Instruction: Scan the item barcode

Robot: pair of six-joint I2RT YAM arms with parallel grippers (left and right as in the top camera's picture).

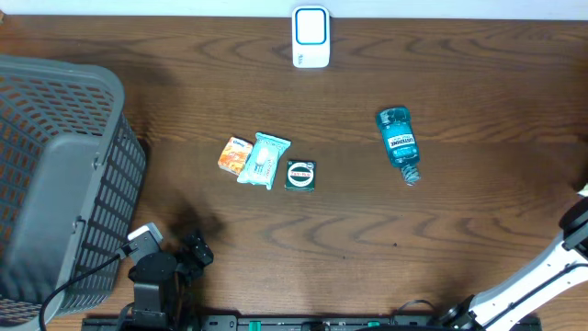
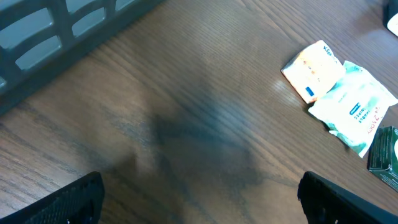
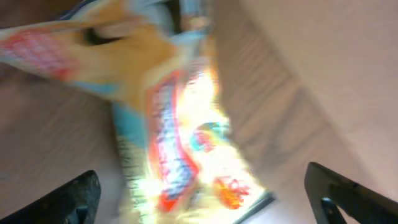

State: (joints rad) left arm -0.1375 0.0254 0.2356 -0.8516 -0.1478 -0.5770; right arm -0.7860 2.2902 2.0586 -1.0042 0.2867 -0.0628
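A barcode scanner [image 1: 310, 38], white with a blue face, stands at the table's back edge. Filling the right wrist view is a badly blurred colourful packet [image 3: 180, 143] in yellow, red and blue, lying between the wide-apart fingers of my right gripper [image 3: 202, 199]. The jaws are open and do not touch it. In the overhead view only the right arm [image 1: 551, 271] shows at the right edge; its gripper and the packet are outside the frame. My left gripper [image 2: 202, 205] hovers open over bare wood near the front left [image 1: 195, 250], holding nothing.
A grey mesh basket [image 1: 55, 184] stands at the left. Mid-table lie an orange packet [image 1: 234, 154], a teal wipes pack [image 1: 264, 160] and a green square box [image 1: 300, 175]. A blue mouthwash bottle [image 1: 398, 142] lies to the right.
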